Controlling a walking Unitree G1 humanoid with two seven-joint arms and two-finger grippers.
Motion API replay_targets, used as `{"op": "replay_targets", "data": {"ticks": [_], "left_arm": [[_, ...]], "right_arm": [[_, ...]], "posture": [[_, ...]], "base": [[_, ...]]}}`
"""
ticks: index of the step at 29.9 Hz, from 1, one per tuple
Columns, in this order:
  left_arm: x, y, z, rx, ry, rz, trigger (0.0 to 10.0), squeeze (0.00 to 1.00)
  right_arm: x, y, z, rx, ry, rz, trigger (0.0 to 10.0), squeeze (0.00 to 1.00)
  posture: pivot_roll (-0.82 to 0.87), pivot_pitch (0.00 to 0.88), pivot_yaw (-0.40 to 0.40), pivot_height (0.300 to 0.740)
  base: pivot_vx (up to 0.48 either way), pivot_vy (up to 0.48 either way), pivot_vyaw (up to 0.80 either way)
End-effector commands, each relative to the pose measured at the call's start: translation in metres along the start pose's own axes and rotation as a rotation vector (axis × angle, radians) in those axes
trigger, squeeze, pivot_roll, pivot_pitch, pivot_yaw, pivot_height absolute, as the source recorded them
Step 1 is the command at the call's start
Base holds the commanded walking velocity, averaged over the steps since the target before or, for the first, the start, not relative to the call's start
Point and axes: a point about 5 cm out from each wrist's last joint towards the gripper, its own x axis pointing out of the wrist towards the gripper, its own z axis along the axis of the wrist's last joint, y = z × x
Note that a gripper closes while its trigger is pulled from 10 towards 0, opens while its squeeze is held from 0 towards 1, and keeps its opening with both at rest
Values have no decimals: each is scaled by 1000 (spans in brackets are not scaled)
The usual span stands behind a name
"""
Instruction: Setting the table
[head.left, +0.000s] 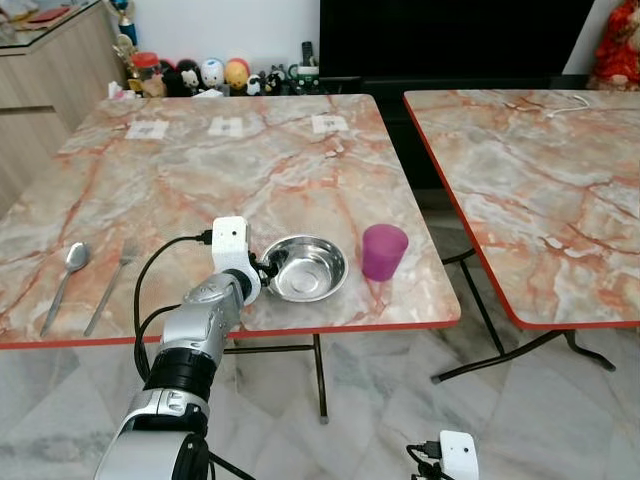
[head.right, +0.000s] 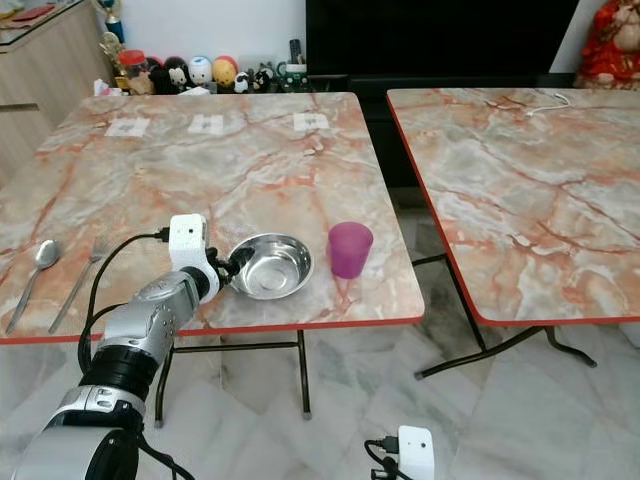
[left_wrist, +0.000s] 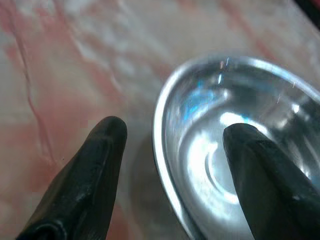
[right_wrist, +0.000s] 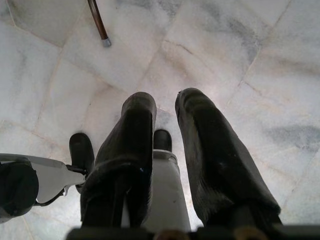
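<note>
A steel bowl (head.left: 308, 268) stands near the front edge of the marble table (head.left: 200, 170), with a purple cup (head.left: 384, 250) upright just to its right. My left gripper (head.left: 264, 268) is at the bowl's left rim. In the left wrist view the left gripper (left_wrist: 175, 127) is open and straddles the rim of the bowl (left_wrist: 200, 150), one finger inside and the other outside over the tabletop. A spoon (head.left: 65, 280) and a fork (head.left: 108, 290) lie side by side at the table's front left. My right gripper (right_wrist: 166, 100) hangs idle over the floor, its fingers slightly apart, holding nothing.
A second marble table (head.left: 540, 180) stands to the right across a narrow gap, with a white cable (head.left: 568, 103) at its far side. Paper tags (head.left: 228, 126) lie along the first table's far edge. Behind are toys (head.left: 210, 75) and a wooden cabinet (head.left: 50, 70).
</note>
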Motion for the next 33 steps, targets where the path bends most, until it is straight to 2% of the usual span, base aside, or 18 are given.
{"op": "replay_targets", "data": {"ticks": [1, 7, 22, 23, 24, 25, 33], "left_arm": [[1, 2, 7, 20, 3, 10, 10000, 0], [4, 2, 10, 12, 14, 25, 10000, 0], [6, 1, 2, 17, 63, 18, 10000, 0], [6, 0, 1, 12, 63, 16, 3294, 0], [6, 0, 1, 9, 62, 14, 3294, 0], [6, -1, 1, 5, 61, 12, 0, 0], [6, -2, 1, 6, 64, 7, 0, 0]], "right_arm": [[-1, -1, -3, 7, 11, -7, 10000, 0], [-1, -1, -3, 3, 14, -6, 10000, 0], [-1, 0, -5, -1, 17, -2, 10000, 0], [-1, 0, -5, -2, 17, -2, 10000, 0], [-1, 0, -5, -2, 17, -2, 10000, 0], [-1, 0, -5, -3, 17, -1, 10000, 0], [-1, 0, -5, -1, 16, -4, 10000, 0]], "posture": [[108, 10, -10, 740], [104, 0, -5, 740], [102, 0, -2, 740], [102, 0, -2, 740], [102, 0, -2, 740], [102, 0, -2, 740], [99, 0, -3, 740]], "base": [[0, 0, 0], [0, 0, 0], [0, 0, 0], [0, 0, 0], [0, 0, 0], [0, 0, 0], [0, 0, 0]]}}
